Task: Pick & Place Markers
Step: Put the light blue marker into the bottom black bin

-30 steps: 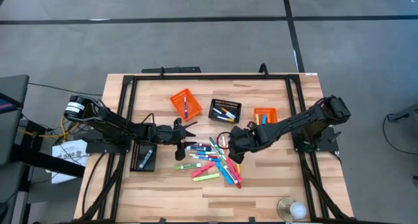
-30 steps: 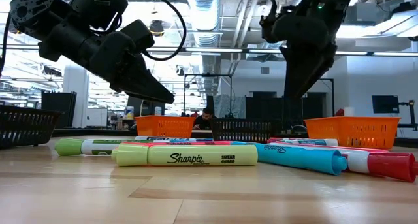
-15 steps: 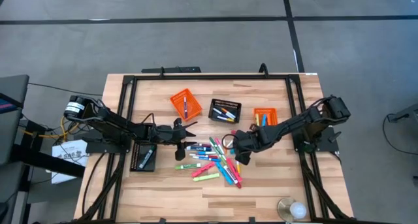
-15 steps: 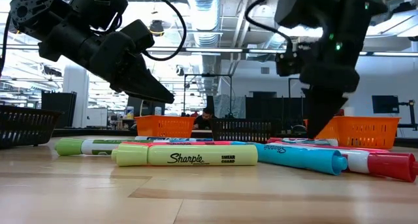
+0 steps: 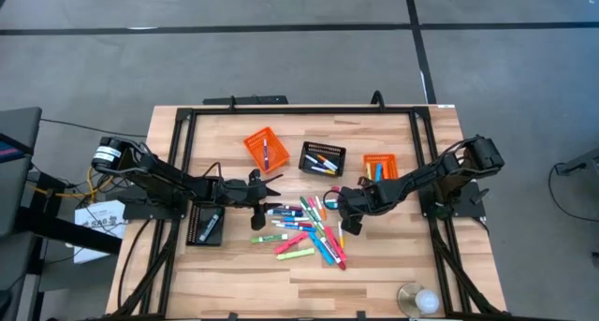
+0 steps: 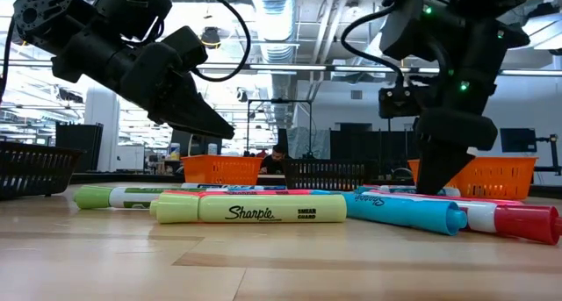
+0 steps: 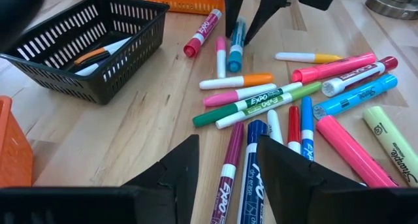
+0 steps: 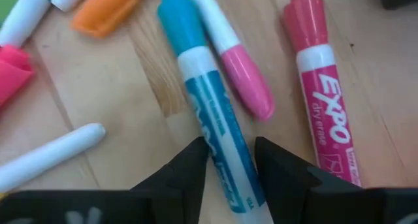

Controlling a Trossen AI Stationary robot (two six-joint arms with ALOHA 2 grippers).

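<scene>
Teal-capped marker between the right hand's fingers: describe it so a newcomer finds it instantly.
Start at the marker pile mid-table, then its far right edge, where the right hand reaches down. The teal-capped marker lies between its fingers, a pink-capped white marker touching one side and a red Expo marker beyond.

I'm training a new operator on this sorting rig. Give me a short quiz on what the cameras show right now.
1. True or false: the left hand holds a marker.
2. The right hand is lowered right over a marker with which cap colour? A teal, B yellow, C white.
3. How many orange baskets stand on the table in the high view?

Key
1. False: it is open and empty, above the pile.
2. A, the teal-capped marker.
3. Two, one on either side of the black basket.
</scene>
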